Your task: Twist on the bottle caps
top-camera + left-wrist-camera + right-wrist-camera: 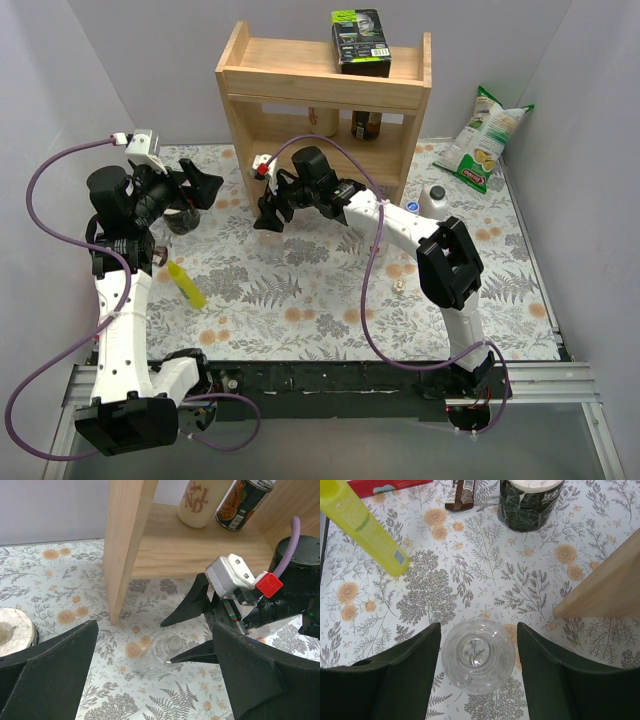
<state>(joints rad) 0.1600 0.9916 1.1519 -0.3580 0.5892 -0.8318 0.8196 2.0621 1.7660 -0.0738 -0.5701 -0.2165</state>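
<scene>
This is a robot test cell in a lab, dressed a little like a home. The left arm (115,320) and the right arm (400,225) are bolted to a metal rail (545,378) at the near edge, with purple cables (366,290) hanging from them. Plain grey walls (60,70) close three sides. A flowered cloth (300,285), a wooden shelf (325,95) at the far side and a bag of chips (485,140) at the far right serve as household props.

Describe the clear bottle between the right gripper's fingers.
The clear bottle is small, round, see-through plastic with a narrow open neck, no cap. It stands upright on the floral tablecloth by the foot of the wooden shelf. The fingers of the right gripper flank it closely, seemingly not yet touching.
</scene>
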